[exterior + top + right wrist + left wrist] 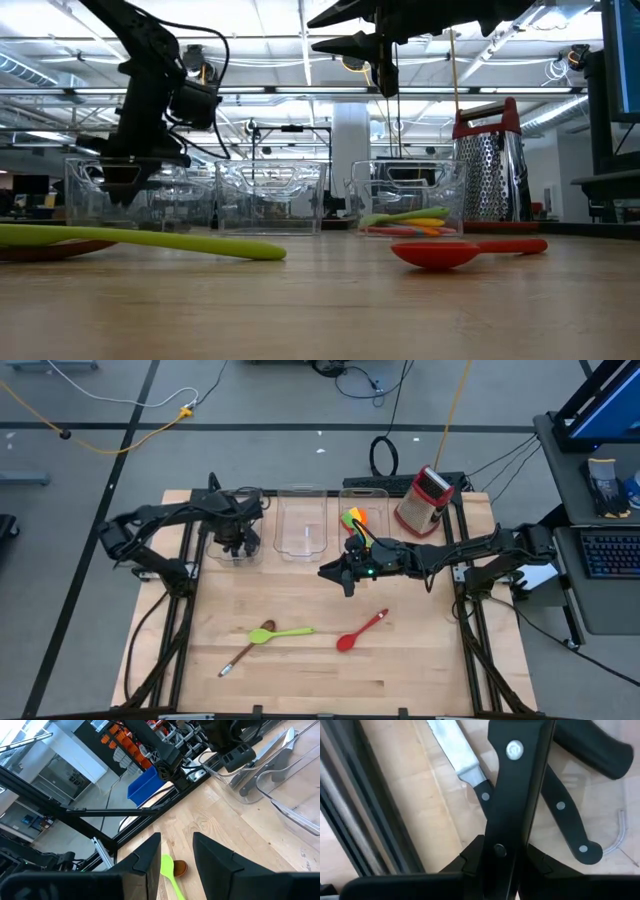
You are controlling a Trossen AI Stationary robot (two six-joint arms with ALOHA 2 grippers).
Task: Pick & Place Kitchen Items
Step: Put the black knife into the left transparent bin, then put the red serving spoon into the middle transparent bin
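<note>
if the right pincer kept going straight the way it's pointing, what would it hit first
Judging by its wrist view, probably something on the left arm's side, passing well above the green spoon lying by the brown spoon on the table; both show between the open right pincer fingers. Depth is unclear, so exactly what it would meet first is hard to say.

Both arms matte black, jointed tubular links with black cable looped along them. Left gripper (233, 543): flat black fingers (515, 795) fixed with silver screws, one large, one small. Right gripper (174, 851): two blunt, angular black fingers (212, 852). Right arm wrist housing shows a small green light and coloured wiring.
</note>
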